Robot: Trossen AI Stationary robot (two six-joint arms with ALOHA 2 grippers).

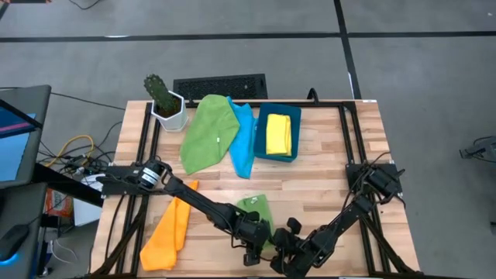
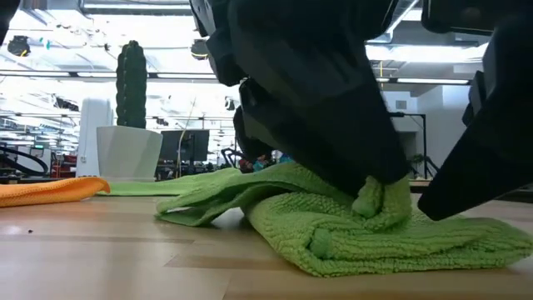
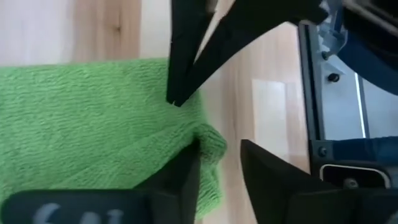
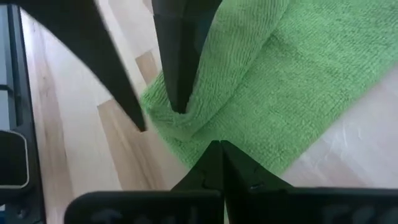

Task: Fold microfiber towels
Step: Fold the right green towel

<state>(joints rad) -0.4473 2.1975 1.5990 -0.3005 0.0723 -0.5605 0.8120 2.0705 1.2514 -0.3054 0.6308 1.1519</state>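
Two tools, two green towels

overhead, table-level and both wrist views share green towel.

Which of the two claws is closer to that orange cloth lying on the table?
The left gripper. It sits at the small green towel near the table's front edge, a short way right of the orange towel. The right gripper is just beyond it, farther right.

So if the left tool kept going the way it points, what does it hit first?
Most likely the small green towel right at its fingers, then the right tool's fingers just beyond. The left tool looks open over the towel's edge; depth is unclear.
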